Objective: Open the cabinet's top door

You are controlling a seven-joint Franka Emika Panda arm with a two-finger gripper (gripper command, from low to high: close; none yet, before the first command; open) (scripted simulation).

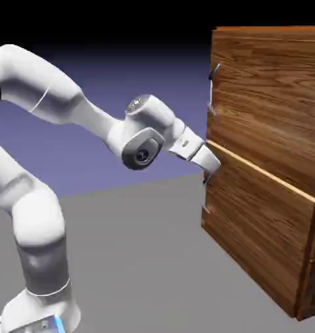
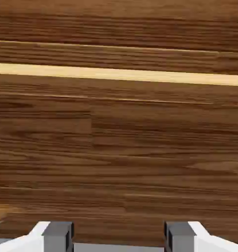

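The cabinet (image 1: 271,169) of reddish-brown wood stands at the exterior view's right. Its top door (image 1: 271,91) carries a slim grey handle (image 1: 213,88) near its left edge. My gripper (image 1: 211,168) sits well below that handle, pressed up close to the front at the pale seam (image 1: 264,175) between the two panels. In the hand view wood grain fills the picture, crossed by the pale seam (image 2: 121,74). The gripper (image 2: 118,238) is open, its grey fingertips (image 2: 58,235) wide apart with nothing between them. A bit of a handle shows at the hand view's lower left edge.
The lower panel (image 1: 258,227) has a small dark handle (image 1: 205,194) just under my gripper. Grey floor (image 1: 140,260) stretches between the robot's base and the cabinet. The cabinet's side wall (image 1: 313,260) shows at the far right.
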